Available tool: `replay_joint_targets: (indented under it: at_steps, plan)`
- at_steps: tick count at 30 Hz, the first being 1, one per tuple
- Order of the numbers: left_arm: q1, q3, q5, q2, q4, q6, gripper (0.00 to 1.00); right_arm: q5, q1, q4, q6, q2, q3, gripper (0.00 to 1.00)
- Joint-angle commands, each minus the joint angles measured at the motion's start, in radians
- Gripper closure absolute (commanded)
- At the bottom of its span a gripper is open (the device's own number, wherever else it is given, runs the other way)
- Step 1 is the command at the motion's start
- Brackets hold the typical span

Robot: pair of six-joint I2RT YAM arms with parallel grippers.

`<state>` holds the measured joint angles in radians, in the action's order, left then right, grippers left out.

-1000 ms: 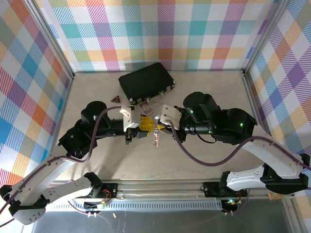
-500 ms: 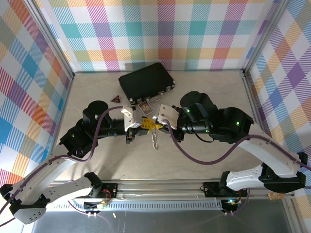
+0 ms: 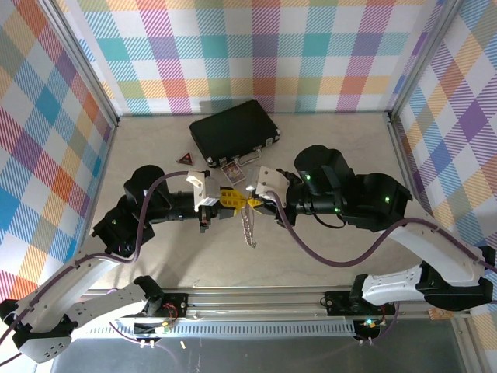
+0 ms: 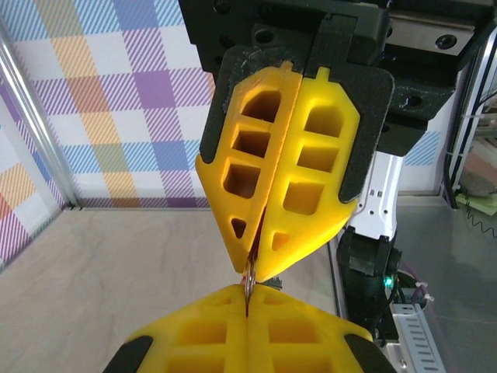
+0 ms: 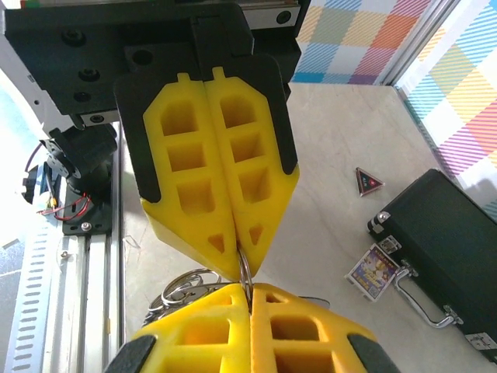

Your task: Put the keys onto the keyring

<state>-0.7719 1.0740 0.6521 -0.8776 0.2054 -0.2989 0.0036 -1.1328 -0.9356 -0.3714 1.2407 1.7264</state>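
From above the light is bright, even and soft, so the pale surface (image 3: 328, 140) carries faint, blurred shadows under the arms (image 3: 116, 225) on either side of the left claw (image 3: 233, 199) and the right claw (image 3: 250, 202), and the frame posts (image 3: 85, 70) far out to both sides lean and bow a little. In the right wrist view the yellow fingers (image 5: 210, 307) close to the lens are crisp, while the strip left of the claw is washed out to white glare. In the left wrist view the fingers at the bottom edge look slightly soft, the wall (image 4: 116, 93) beyond the claw bright and clear.
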Motion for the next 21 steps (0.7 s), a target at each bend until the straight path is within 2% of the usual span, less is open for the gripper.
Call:
replay_joint_targets:
  at_steps: [1,9,21]
  plan:
    - [-0.012,-0.015,0.044,0.023,-0.137,0.044,1.00,-0.030,-0.004,0.025,0.025,-0.025,-0.021,0.89]
    - [-0.012,-0.072,0.078,0.048,-0.305,0.143,1.00,-0.050,-0.004,0.095,0.054,-0.067,-0.059,0.68]
    - [-0.011,-0.076,0.150,0.036,-0.380,0.198,1.00,-0.071,-0.003,0.131,0.068,-0.093,-0.064,0.67]
